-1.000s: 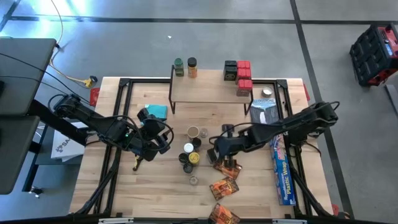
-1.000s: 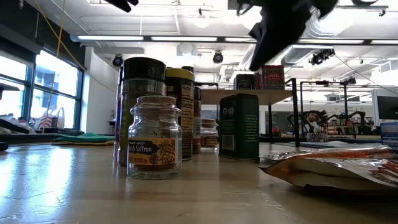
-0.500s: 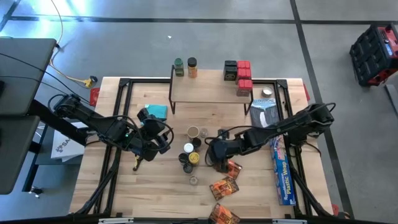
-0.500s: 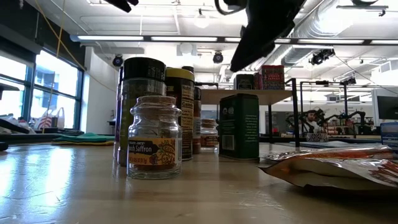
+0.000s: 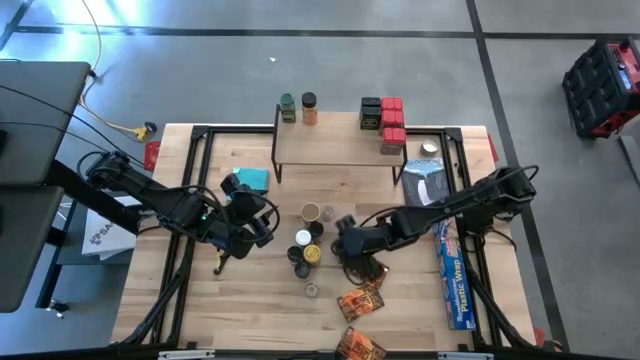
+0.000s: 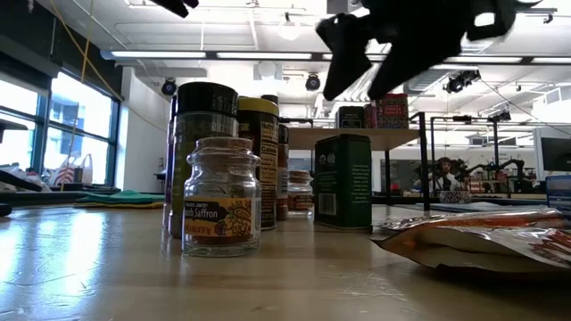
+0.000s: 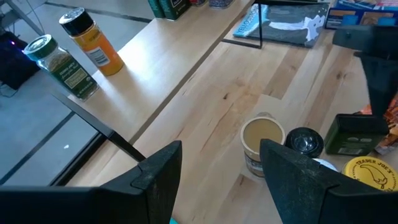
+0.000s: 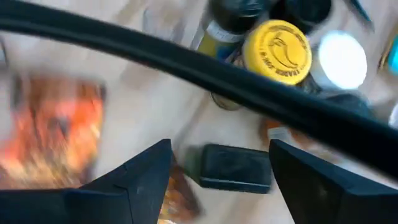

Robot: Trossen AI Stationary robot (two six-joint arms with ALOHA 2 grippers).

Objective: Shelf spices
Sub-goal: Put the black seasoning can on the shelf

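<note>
The right gripper (image 5: 347, 240) hangs with its fingers spread wide and empty just to the right of the cluster of small round spice jars (image 5: 308, 250) in the middle of the wooden worktop (image 5: 250, 300). In the right wrist view a dark green rectangular tin (image 8: 236, 165) lies between those fingers, with the yellow-lidded jar (image 8: 285, 51) just beyond it and an orange-brown flat packet (image 8: 53, 127) to one side.

The step in hand looks like closing on that tin. To do it well, the fingers should come down straddling its narrow sides, clear of the yellow-lidded jar and the packet edge, and close only once the tin sits squarely between them.

The low rack with a light wooden top (image 5: 335, 145) stands at the far edge, already carrying jars and red boxes; its middle is bare.

The left gripper (image 5: 262, 222) waits near the teal square cloth (image 5: 250, 179), fingers parted and empty.
</note>
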